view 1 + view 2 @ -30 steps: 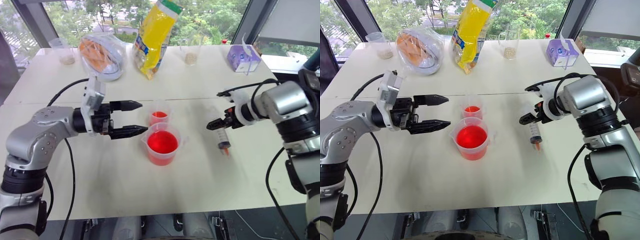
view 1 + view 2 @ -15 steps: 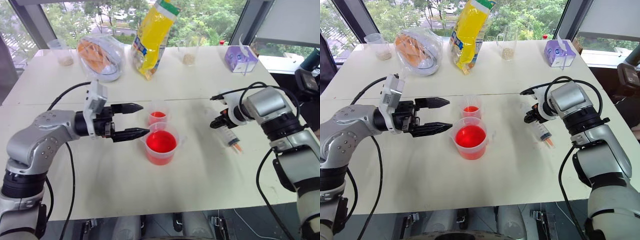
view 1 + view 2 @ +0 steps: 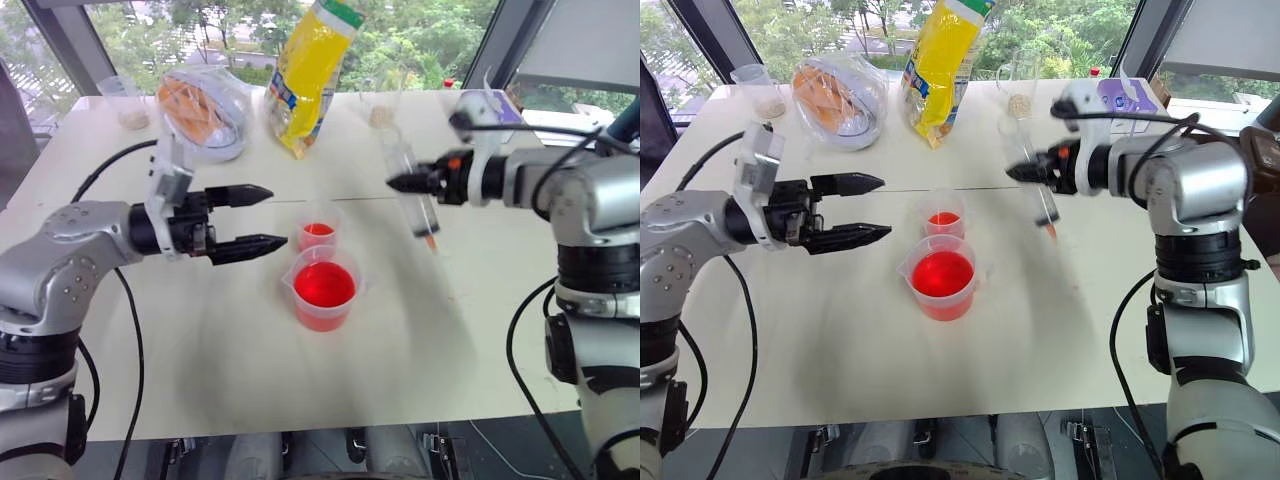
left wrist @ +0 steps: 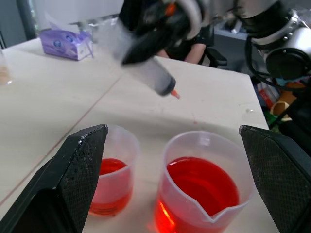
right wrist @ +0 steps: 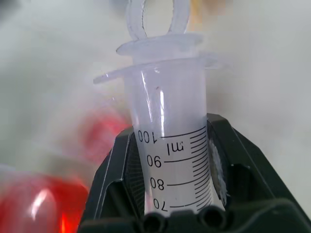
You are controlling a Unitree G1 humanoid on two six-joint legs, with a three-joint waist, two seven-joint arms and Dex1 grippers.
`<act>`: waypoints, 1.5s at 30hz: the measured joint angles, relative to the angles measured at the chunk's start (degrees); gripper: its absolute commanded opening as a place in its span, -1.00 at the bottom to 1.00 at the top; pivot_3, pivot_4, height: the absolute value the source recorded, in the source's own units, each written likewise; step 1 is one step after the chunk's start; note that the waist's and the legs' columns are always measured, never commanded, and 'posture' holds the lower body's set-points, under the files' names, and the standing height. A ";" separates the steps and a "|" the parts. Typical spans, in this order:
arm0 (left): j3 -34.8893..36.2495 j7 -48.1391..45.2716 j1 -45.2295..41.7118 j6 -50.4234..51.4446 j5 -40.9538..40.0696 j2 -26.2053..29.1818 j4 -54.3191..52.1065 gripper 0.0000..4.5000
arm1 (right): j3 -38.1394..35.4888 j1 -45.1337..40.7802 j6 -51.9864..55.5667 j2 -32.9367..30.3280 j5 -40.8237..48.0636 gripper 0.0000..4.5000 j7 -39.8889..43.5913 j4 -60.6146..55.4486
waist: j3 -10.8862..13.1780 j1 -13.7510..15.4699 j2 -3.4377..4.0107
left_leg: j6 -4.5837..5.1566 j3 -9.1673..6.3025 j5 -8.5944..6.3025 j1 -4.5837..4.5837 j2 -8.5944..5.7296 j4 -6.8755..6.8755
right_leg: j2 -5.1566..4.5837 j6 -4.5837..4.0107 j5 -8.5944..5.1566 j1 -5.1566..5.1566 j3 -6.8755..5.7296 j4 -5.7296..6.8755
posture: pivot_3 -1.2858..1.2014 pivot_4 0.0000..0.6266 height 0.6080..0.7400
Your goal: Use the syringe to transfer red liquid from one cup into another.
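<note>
Syringe [image 3: 415,190] hangs above the table [image 3: 480,330] in the head views, clamped in the right gripper [image 3: 400,182], orange tip down, right of the small cup [image 3: 318,232] and beaker [image 3: 324,288]. Left gripper [image 3: 262,216] gapes wide beside them. Left wrist view looks between spread fingers [image 4: 73,179] at both red-filled cups. Right wrist view has fingers [image 5: 121,179] pinching the scaled barrel.

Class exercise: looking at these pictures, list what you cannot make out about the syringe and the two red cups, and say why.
- Syringe: right wrist view, scale below 70 hidden by the right gripper.
- Syringe contents: head views, motion blur.
- Small cup: its fill level in the right wrist view, too blurred.
- Beaker: left wrist view, base cut off.
</note>
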 measured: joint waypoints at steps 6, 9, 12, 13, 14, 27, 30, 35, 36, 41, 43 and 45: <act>-0.61 -1.95 -4.12 -0.03 0.46 -0.05 3.52 1.00 | -5.29 5.99 -7.05 9.58 10.03 -0.39 -1.04 -11.93 | 0.00 0.00 0.01 | 0.00 0.00 0.00 0.00 0.00 0.01 | -0.01 0.04 0.02 0.01 0.00 0.01 | 0.03 -0.52 1.00; -2.06 -2.65 -7.55 -0.01 1.35 -0.26 5.63 1.00 | -3.89 12.55 -13.90 14.59 13.67 -0.39 0.21 -17.36 | 0.01 0.02 0.01 | 0.00 -0.01 0.00 0.02 -0.02 0.01 | -0.02 0.04 0.03 0.04 -0.01 0.01 | 0.03 -0.52 1.00; -2.64 -3.56 -9.15 0.69 1.44 -0.26 6.81 1.00 | -0.05 16.52 -19.37 15.42 12.08 -0.39 1.24 -17.30 | 0.01 -0.10 0.01 | 0.00 0.03 0.00 0.03 -0.04 0.03 | -0.02 0.07 0.04 0.04 0.02 0.01 | 0.03 -0.52 1.00; -2.78 -3.92 -9.86 1.25 1.44 -0.25 7.18 1.00 | 1.87 17.78 -21.81 15.71 11.21 -0.39 1.69 -17.07 | 0.01 -0.15 0.02 | 0.00 0.03 0.01 0.03 -0.04 0.03 | -0.02 0.07 0.04 0.03 0.02 0.01 | 0.03 -0.52 1.00; -2.80 -4.04 -10.21 1.34 1.43 -0.26 7.23 1.00 | 3.04 18.49 -23.48 15.93 10.42 -0.39 2.05 -16.86 | 0.01 -0.20 0.02 | -0.01 0.03 0.01 0.05 -0.03 0.03 | 0.01 0.07 0.04 0.03 0.02 0.01 | 0.03 -0.52 1.00; -3.30 -4.94 -11.64 7.27 -1.22 -0.89 3.76 1.00 | 14.64 29.99 -43.19 15.82 -1.15 -0.39 7.84 -6.42 | 0.01 -0.08 0.02 | -0.04 0.01 0.02 0.06 -0.02 0.03 | 0.00 0.06 0.04 0.04 0.03 0.02 | 0.03 -0.52 1.00; -3.95 -4.42 -11.63 7.60 -1.34 -1.99 2.45 1.00 | 14.72 29.99 -44.84 15.65 -1.64 -0.39 8.21 -6.03 | 0.01 -0.08 0.02 | -0.08 -0.02 0.05 0.08 -0.02 0.03 | 0.01 0.06 0.04 0.05 0.03 0.04 | 0.03 -0.52 1.00; -4.82 -3.75 -11.63 8.18 -1.42 -3.55 2.29 1.00 | 15.19 29.99 -45.85 15.34 -2.20 -0.39 8.44 -5.44 | 0.01 -0.08 0.02 | -0.10 -0.03 0.06 0.08 -0.02 0.03 | 0.02 0.06 0.04 0.05 0.02 0.05 | 0.03 -0.52 1.00; -4.95 -3.74 -11.61 8.22 -1.41 -3.67 2.13 1.00 | 15.24 29.99 -45.90 15.31 -2.22 -0.39 8.44 -5.44 | 0.01 -0.09 0.02 | -0.10 -0.03 0.06 0.08 -0.02 0.03 | 0.02 0.06 0.04 0.05 0.03 0.05 | 0.03 -0.52 1.00; -5.11 -3.75 -11.04 8.47 -1.45 -4.35 1.23 0.48 | 15.31 29.82 -46.01 14.77 -2.68 -0.39 8.42 -5.44 | 0.01 -0.07 0.01 | -0.12 -0.03 0.07 0.09 -0.02 0.03 | 0.02 0.06 0.04 0.07 0.03 0.06 | 0.03 -0.52 1.00; -5.18 -3.80 -10.98 8.55 -1.51 -4.53 1.12 0.03 | 15.31 29.78 -46.01 14.57 -2.69 -0.39 8.43 -5.44 | 0.01 -0.07 0.01 | -0.13 -0.03 0.08 0.09 -0.02 0.03 | 0.02 0.06 0.04 0.07 0.03 0.05 | 0.03 -0.52 1.00; -5.50 -3.89 -10.95 8.54 -1.50 -4.54 0.82 -0.45 | 15.32 29.73 -46.00 14.31 -2.69 -0.39 8.43 -5.44 | 0.01 -0.07 0.01 | -0.13 -0.03 0.08 0.10 -0.02 0.03 | 0.01 0.06 0.04 0.08 0.03 0.06 | 0.03 -0.52 1.00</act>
